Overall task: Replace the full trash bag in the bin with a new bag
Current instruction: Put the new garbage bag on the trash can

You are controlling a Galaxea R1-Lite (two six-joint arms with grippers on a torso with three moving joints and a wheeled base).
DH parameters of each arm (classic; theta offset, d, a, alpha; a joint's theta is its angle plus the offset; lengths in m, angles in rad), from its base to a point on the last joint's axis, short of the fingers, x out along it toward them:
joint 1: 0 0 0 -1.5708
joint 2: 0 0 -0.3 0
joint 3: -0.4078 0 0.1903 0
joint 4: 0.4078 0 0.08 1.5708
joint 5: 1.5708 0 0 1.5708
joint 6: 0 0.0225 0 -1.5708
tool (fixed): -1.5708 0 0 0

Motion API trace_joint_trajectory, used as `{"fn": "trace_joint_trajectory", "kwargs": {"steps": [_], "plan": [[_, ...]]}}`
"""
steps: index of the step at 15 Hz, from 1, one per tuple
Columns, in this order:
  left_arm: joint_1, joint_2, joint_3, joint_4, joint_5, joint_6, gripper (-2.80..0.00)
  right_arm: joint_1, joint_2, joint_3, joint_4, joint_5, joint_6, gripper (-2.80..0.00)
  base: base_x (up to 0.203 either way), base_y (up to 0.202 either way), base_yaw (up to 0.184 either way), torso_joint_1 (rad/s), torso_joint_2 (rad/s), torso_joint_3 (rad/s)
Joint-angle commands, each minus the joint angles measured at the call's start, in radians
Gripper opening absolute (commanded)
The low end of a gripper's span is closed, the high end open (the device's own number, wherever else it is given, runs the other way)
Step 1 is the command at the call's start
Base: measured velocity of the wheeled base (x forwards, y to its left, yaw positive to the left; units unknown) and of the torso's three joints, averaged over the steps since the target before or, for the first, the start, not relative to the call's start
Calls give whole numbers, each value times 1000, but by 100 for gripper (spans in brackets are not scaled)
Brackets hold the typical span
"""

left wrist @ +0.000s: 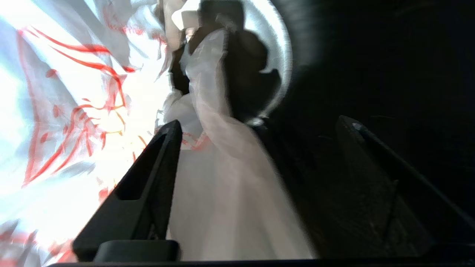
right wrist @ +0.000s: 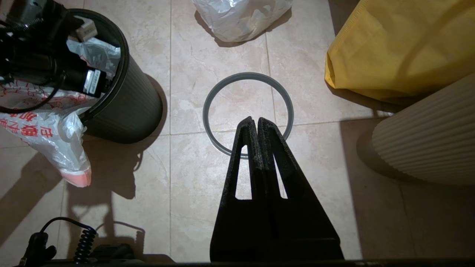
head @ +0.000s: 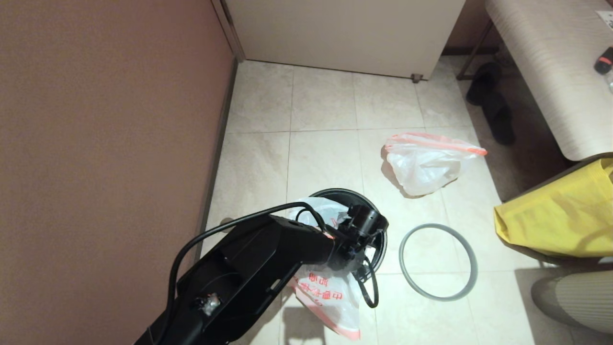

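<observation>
So the new bag (head: 325, 292), the thin see-through one with the red cartoon print and pink edge band, is half in and half out of the bin (right wrist: 126, 100). Part of it is stuffed down inside, and the rest spills over the rim on the robot's side and hangs down to the floor. This stuff looks feather-light, totally floppy and slick, so I'd guess it bunches and slides instead of holding any shape. Best place to grab is probably the edge band or a gathered fold near the mouth. Pinching a single flat layer would likely just slip out.

The left end effector (left wrist: 256, 129) is down in the bin, fingers spread wide apart. A twisted rope of film runs between them, but nothing's pinched, so it's released. You can see the shiny bin bottom past it.

The grey rim ring (head: 438, 262) lies flat on the floor just beside the bin, not fitted yet. The full trash bag (head: 424, 163) is already out, sitting on the tiles further from the robot, well apart from the bin.

The right end effector (right wrist: 256, 124) is held high on the robot's side of the ring with its fingers pressed together, holding nothing. A yellow fabric bag (head: 560, 220) sits off to the right.
</observation>
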Motion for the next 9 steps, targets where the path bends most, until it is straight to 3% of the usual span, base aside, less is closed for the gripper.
{"fn": "trace_joint_trajectory", "kwargs": {"steps": [1,6,7,9], "plan": [[-2,-86,3,34,4,-21,0,0,1,0,0,0,0,-280,0,0,0,0,0,0],[-38,-200,20,176,3,-94,0,0,1,0,0,0,0,-280,0,0,0,0,0,0],[-52,-216,25,210,4,-126,-280,0,1,0,0,0,0,-280,0,0,0,0,0,0],[-61,-281,46,263,4,-190,-280,0,1,0,0,0,0,-280,0,0,0,0,0,0]]}}
